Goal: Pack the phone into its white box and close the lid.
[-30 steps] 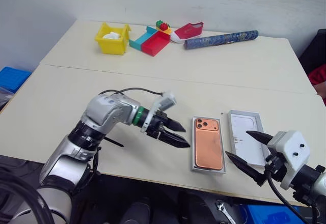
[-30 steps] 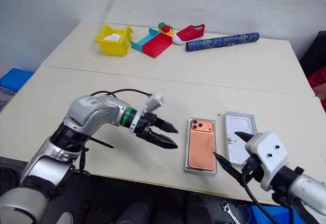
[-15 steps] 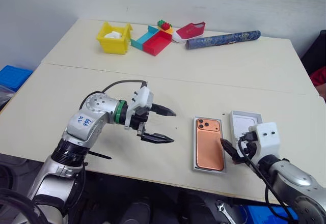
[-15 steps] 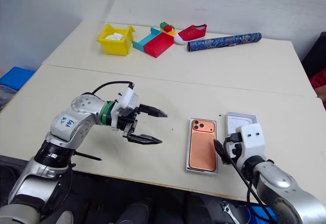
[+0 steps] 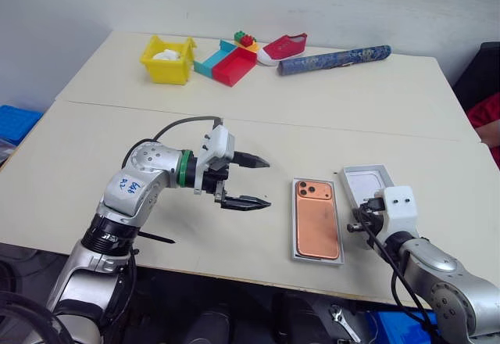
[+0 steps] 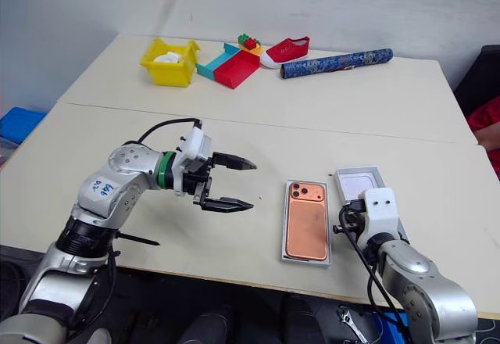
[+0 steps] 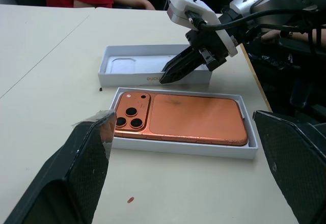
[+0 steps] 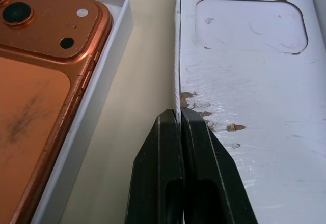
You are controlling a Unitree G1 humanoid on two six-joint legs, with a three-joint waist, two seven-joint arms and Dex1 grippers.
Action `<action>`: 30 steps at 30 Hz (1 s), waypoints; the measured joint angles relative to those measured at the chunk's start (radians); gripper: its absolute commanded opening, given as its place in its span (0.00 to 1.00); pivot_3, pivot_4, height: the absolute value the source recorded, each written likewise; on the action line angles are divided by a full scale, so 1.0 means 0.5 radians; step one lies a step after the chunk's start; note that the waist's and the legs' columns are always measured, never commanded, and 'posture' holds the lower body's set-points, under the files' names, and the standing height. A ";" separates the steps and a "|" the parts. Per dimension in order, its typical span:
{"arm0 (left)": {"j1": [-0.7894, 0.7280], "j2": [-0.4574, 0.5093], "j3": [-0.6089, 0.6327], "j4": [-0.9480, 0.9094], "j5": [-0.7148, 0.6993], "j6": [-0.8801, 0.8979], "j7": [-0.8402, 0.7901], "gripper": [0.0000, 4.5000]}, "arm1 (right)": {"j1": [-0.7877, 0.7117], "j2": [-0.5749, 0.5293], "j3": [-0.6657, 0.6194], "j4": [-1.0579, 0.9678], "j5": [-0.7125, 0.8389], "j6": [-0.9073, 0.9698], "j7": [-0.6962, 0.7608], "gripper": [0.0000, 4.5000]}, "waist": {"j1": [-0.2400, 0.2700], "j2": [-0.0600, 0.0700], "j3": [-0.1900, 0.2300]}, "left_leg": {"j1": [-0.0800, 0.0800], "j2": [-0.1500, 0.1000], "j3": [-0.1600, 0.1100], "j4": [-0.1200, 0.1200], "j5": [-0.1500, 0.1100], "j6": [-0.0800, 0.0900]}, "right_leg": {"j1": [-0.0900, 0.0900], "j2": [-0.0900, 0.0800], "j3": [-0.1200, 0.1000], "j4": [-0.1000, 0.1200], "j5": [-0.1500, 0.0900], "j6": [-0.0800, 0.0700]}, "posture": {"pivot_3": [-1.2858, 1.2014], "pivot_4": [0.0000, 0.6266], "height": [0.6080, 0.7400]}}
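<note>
- Phone [image 5: 318, 218] lies back up inside the white box [image 5: 296, 227] in the left eye view, near the front edge of the table [image 5: 109, 156], its camera bump at the far end.
- Just beside the white box on its right sits the lid [image 5: 362, 180], open side up, a little skewed against the box.
- At the lid's near left wall is the right gripper [image 5: 361, 223], its fingers closed on that wall.
- Well to the left of the white box, the left gripper [image 5: 251, 181] hangs above the table with its jaws spread wide, pointing toward the box.
- Far behind the white box, at the table's back, stand a yellow bin [image 5: 167, 58], a teal and red tray [image 5: 226, 61], a red shoe [image 5: 283, 48] and a blue patterned roll [image 5: 335, 59].
- From the left wrist view, the phone fills the white box [image 7: 183, 150]; behind it the lid [image 7: 133, 72] has the right gripper's dark fingertips [image 7: 175, 71] on its wall.
- Seen in the right wrist view, the two black fingers [image 8: 162, 147] pinch the lid's thin wall [image 8: 178, 56] between them, the white box just beside it.
</note>
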 measured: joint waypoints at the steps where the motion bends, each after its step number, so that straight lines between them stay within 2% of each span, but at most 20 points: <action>1: 0.001 0.000 0.000 0.000 0.006 0.000 -0.001 1.00 | 0.006 0.003 -0.006 -0.001 -0.001 -0.001 0.009 0.01 | -0.002 0.000 0.000 | 0.000 0.000 0.000 0.000 0.000 0.000 | 0.000 0.000 0.000 0.000 0.000 0.000 | 0.52 0.24 1.00; 3: 0.004 -0.001 -0.001 0.001 0.016 -0.002 -0.004 1.00 | 0.016 0.005 -0.028 -0.013 0.017 0.003 0.026 0.01 | -0.004 0.000 0.000 | 0.000 0.000 0.000 0.000 0.000 0.000 | 0.000 0.000 0.000 0.000 0.000 0.000 | 0.52 0.24 1.00; 6: 0.038 0.000 -0.007 0.006 0.041 -0.008 -0.016 1.00 | 0.035 0.013 -0.189 -0.145 0.165 0.044 0.105 0.01 | -0.004 0.001 0.000 | 0.000 0.000 0.000 0.000 0.000 0.000 | 0.000 0.000 0.000 0.000 0.000 0.000 | 0.52 0.24 1.00; 9: 0.068 0.001 -0.020 0.009 0.059 -0.019 -0.034 1.00 | 0.034 0.016 -0.375 -0.333 0.564 0.150 0.191 0.01 | -0.008 0.001 0.000 | 0.000 0.001 -0.001 0.000 0.000 0.000 | 0.000 0.001 0.000 0.000 0.000 0.000 | 0.52 0.24 1.00; 12: 0.071 -0.001 -0.024 0.020 0.074 -0.045 -0.056 1.00 | 0.084 -0.039 -0.483 -0.370 1.317 0.113 0.063 0.01 | -0.008 0.002 0.001 | 0.001 0.002 -0.001 -0.001 0.000 0.001 | 0.001 0.000 0.000 0.000 0.000 0.000 | 0.52 0.24 1.00; 15: 0.072 -0.002 -0.024 0.095 0.108 -0.062 -0.072 1.00 | 0.164 -0.288 -0.374 -0.348 2.294 -0.212 -0.326 0.01 | -0.010 0.003 0.002 | 0.002 0.001 0.000 -0.001 0.000 0.003 | 0.003 -0.001 0.002 -0.002 0.000 0.000 | 0.52 0.24 1.00; 18: 0.071 0.000 -0.024 0.125 0.135 -0.079 -0.090 1.00 | 0.132 -0.363 -0.154 -0.311 2.773 -0.527 -0.550 0.01 | -0.012 0.000 0.002 | 0.002 0.002 0.000 -0.001 0.000 0.003 | 0.004 0.000 0.002 -0.002 0.000 0.001 | 0.52 0.24 1.00; 20: 0.071 0.001 -0.023 0.152 0.144 -0.083 -0.094 1.00 | 0.068 -0.321 0.023 -0.250 2.856 -0.693 -0.624 0.01 | -0.011 0.000 0.002 | 0.002 0.002 0.000 0.000 0.000 0.003 | 0.003 0.000 0.002 -0.002 0.000 0.001 | 0.52 0.24 1.00; 23: 0.072 0.003 -0.017 0.157 0.162 -0.084 -0.092 1.00 | -0.030 -0.133 0.253 -0.153 2.881 -0.882 -0.676 0.01 | -0.010 0.000 0.001 | 0.002 0.002 0.000 0.000 0.000 0.003 | 0.002 0.000 0.002 -0.001 0.000 0.001 | 0.52 0.24 1.00; 27: 0.073 0.017 0.005 0.160 0.176 -0.083 -0.078 1.00 | -0.107 0.075 0.405 0.023 2.890 -0.953 -0.711 0.01 | -0.010 0.001 0.002 | 0.000 0.001 0.000 0.000 0.000 0.003 | 0.001 0.000 0.002 -0.001 0.001 0.001 | 0.52 0.24 1.00; 28: 0.076 0.024 0.019 0.159 0.176 -0.080 -0.066 0.93 | -0.124 0.131 0.410 0.104 2.890 -0.943 -0.727 0.00 | -0.008 0.001 0.001 | 0.000 0.001 0.000 0.000 0.000 0.004 | 0.001 0.000 0.001 -0.001 0.001 0.001 | 0.52 0.24 1.00; 30: 0.092 0.033 0.036 0.149 0.175 -0.067 -0.049 0.88 | -0.150 0.220 0.417 0.189 2.890 -0.937 -0.755 0.00 | -0.008 0.001 0.002 | 0.000 0.001 0.000 0.000 0.000 0.004 | 0.000 0.000 0.001 -0.001 0.001 0.001 | 0.52 0.24 1.00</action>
